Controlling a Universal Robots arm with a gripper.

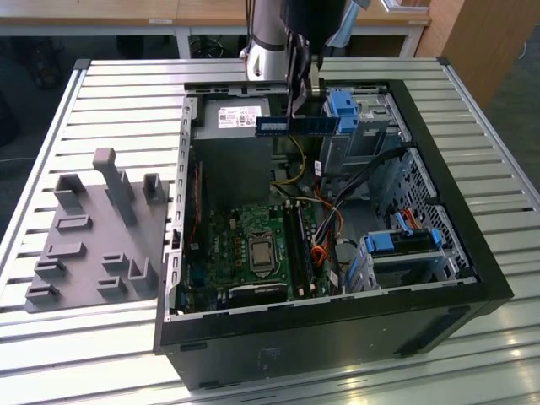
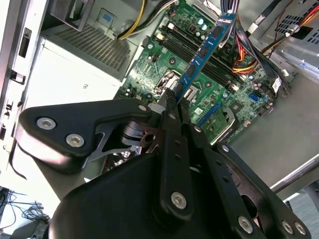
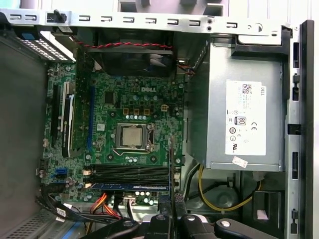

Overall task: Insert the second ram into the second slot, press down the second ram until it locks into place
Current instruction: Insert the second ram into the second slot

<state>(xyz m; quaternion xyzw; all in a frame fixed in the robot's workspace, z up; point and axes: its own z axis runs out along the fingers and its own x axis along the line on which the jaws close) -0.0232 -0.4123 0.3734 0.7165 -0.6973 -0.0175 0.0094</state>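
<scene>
Gripper [image 1: 302,111] clamped on ram [image 1: 274,126], held level, high above slots [image 3: 130,174], likely for a straight insertion.

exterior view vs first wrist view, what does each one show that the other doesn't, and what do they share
Exterior view: the whole open case on a slatted table, a grey fixture plate beside it on the exterior view's left, and the second ram seen broadside and level, clamped in the gripper above the case.
First wrist view: a straight-down look at the fan with its red-and-black wire, and a blue strip along the black memory slots.
Both: the motherboard, CPU socket and power supply.
</scene>
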